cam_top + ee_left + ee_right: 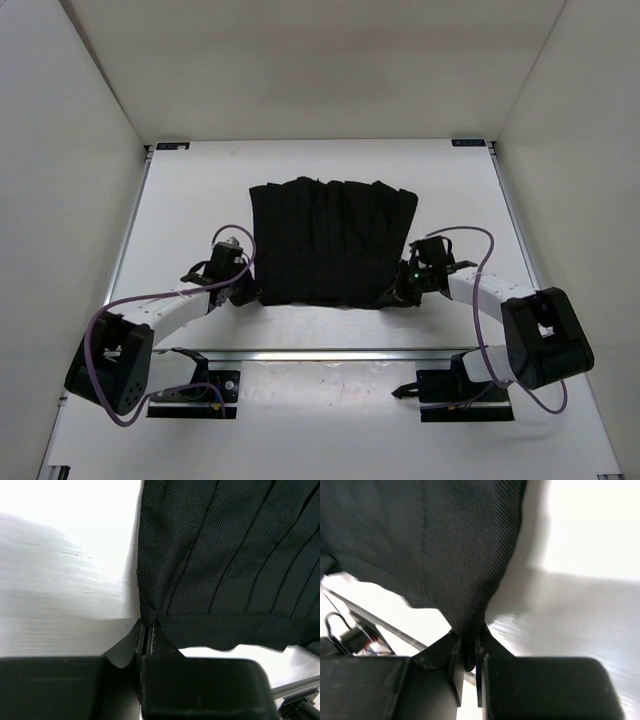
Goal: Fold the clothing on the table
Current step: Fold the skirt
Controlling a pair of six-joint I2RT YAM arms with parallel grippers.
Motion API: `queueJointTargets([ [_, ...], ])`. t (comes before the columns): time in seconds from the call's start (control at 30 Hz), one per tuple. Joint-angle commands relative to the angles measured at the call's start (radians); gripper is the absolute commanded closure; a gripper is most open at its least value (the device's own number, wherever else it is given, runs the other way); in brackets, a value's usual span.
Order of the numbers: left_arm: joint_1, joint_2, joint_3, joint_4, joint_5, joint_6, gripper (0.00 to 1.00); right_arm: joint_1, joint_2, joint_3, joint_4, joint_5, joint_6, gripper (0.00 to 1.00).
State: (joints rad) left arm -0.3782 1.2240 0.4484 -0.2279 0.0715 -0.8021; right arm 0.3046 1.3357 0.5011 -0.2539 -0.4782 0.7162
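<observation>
Closest to each wrist camera are that arm's own black fingers (122, 652), and both pairs are pressed together on cloth. The left claw (147, 630) pinches the near left corner of the skirt (330, 245), where the side edge meets the waistband. The right claw (468, 647) pinches the near right corner, with a narrow tuck of fabric running down between its fingers. From above, the skirt lies spread flat in the middle of the table (190, 200), pleats running front to back, with the claws at its two near corners. No fold shows yet: the cloth is a single open layer, so the grasp looks done and the whole fold is left to do. The likely next step is to raise the near waistband and carry it over toward the far edge. Open room seems ample for that. Bare tabletop lies beyond the far edge up to the back wall (320, 70), and on both sides out to the side rails. The near waistband runs just beyond a metal rail (330, 353) that crosses in front of the arms, an edge the cloth might catch on if it is dragged low. The far edge is slightly uneven, higher in the middle.
</observation>
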Motion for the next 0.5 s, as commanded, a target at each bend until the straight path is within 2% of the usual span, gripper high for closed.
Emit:
queueJointTargets([
  [0.0, 0.042, -0.003, 0.071, -0.051, 0.042, 0.090, 1.00, -0.056, 0.010, 0.112, -0.010, 0.030, -0.101, 1.00],
  [0.17, 0.130, 0.141, 0.220, -0.122, 0.184, 0.250, 1.00, -0.186, 0.054, 0.232, 0.019, -0.077, -0.245, 1.00],
  [0.23, 0.143, 0.192, 0.336, -0.174, 0.182, 0.312, 1.00, -0.182, 0.072, 0.285, 0.044, -0.094, -0.311, 1.00],
  [0.37, 0.131, 0.261, 0.464, -0.191, 0.159, 0.405, 1.00, -0.130, 0.163, 0.466, -0.018, -0.010, -0.463, 1.00],
  [0.47, 0.150, 0.291, 0.518, -0.163, 0.128, 0.434, 1.00, -0.131, 0.232, 0.516, 0.039, -0.011, -0.480, 1.00],
])
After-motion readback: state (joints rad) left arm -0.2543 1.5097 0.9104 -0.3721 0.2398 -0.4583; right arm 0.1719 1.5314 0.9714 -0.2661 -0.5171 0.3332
